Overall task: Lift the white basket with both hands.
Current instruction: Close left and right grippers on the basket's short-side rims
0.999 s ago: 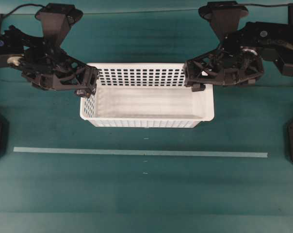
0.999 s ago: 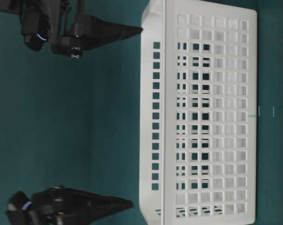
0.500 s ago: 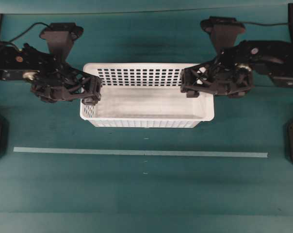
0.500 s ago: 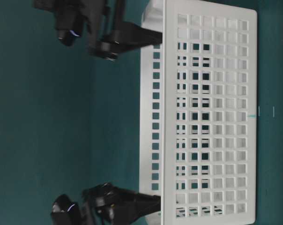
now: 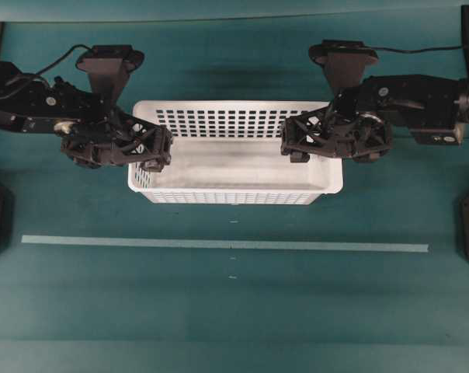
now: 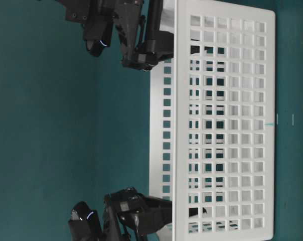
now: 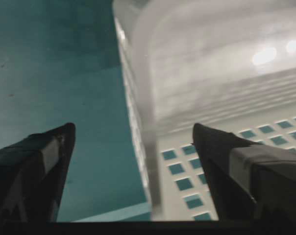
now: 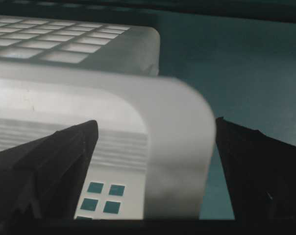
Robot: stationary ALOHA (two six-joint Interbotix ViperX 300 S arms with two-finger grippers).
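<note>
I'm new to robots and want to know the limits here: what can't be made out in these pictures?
- Overhead: the left hand and right hand cover the white basket end rims.
- Wrist views: rim blurred; contact with fingers unclear.
- Table-level: arms cut off by picture edges.

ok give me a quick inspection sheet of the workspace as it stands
surface: teal table with a pale tape strip across the front.
job's things: large white slotted plastic basket on the table, nothing in it.
clutter: nothing seen.
grippers: left gripper open, fingers astride the basket's left end wall; right gripper open, astride the right end wall.
cables: black cable behind the left arm, another behind the right.
surroundings: nothing seen.
</note>
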